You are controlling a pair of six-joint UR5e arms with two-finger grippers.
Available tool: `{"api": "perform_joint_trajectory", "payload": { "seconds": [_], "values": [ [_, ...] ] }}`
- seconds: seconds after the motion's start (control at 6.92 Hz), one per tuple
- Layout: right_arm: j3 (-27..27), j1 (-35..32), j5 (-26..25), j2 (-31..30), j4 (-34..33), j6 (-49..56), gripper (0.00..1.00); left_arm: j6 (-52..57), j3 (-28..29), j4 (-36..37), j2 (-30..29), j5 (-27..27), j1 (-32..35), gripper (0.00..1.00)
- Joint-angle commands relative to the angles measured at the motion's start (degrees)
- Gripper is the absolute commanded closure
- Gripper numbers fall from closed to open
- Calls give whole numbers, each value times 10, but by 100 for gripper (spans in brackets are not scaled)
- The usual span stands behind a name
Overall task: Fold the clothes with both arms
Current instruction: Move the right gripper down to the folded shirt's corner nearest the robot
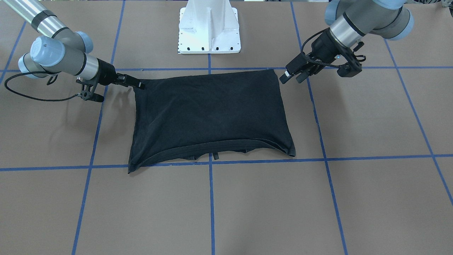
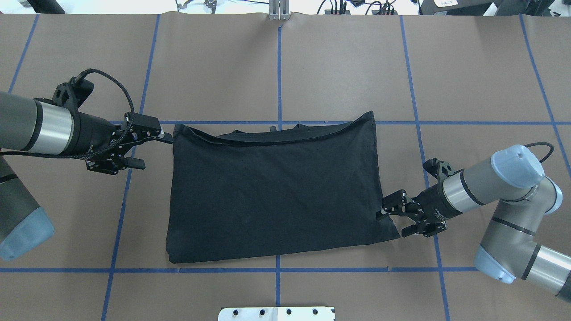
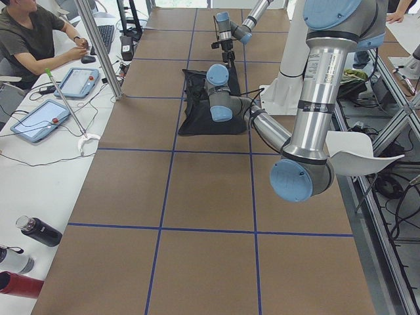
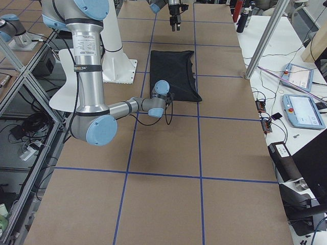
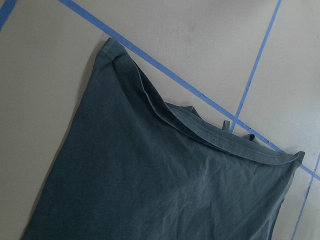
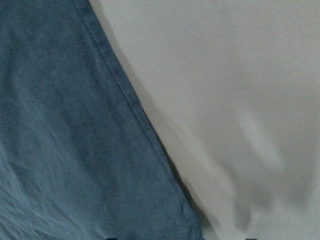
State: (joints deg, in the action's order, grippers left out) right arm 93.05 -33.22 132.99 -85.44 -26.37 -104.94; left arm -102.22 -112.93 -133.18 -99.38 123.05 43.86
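**Q:** State the condition and position of the garment.

**A:** The black T-shirt point(image 2: 276, 196) lies flat on the brown worktop point(image 2: 468, 67). It is folded to a rough rectangle with a plain black face up, and light creases run across the cloth. The far edge is the side away from the white pedestal base point(image 1: 208, 32). A stitched hem band point(image 2: 276, 136) curves across the width along that edge, and small bits of the lower layers show just beyond it. The near edge is a clean fold. The garment sits across the blue tape line point(image 2: 279, 67) that runs from near to far. Its far edge lies along one cross line, and its near edge stops just short of the next.

**Q:** Report each gripper.

**A:**
- **Left gripper point(image 2: 155, 150):** the jaws are spread and pinch nothing. It hovers well above the left side of the T-shirt. No fingertip touches the cloth.
- **Right gripper point(image 2: 391, 223):** the jaws are spread, low at the near right corner. In the right wrist view the hemmed edge of that corner lies flat on the worktop, not pinched.

**Q:** List containers and contents.

**A:** A black bottle point(image 3: 39, 231) and a red bottle point(image 3: 18, 284) show in the exterior left and right views. They are on the white side table point(image 3: 26, 197), well apart from the T-shirt. Their contents cannot be seen.
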Motion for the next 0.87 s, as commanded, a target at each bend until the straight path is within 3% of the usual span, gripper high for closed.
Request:
{"api": "perform_joint_trajectory", "payload": {
  "seconds": [0.0, 0.29, 0.43, 0.58, 0.72],
  "values": [
    [0, 3, -1, -2, 0, -1, 12, 2, 0, 0, 1, -1, 0, 0],
    [0, 10, -3, -2, 0, -1, 17, 2, 0, 0, 2, -1, 1, 0],
    [0, 11, -3, -2, 0, -1, 24, 2, 0, 0, 2, -1, 2, 0],
    [0, 15, -3, -2, 0, -1, 47, 2, -1, 0, 1, -1, 3, 0],
    [0, 18, -3, -1, 0, -1, 86, 3, -1, 0, 2, -1, 4, 0]
  ]
}}
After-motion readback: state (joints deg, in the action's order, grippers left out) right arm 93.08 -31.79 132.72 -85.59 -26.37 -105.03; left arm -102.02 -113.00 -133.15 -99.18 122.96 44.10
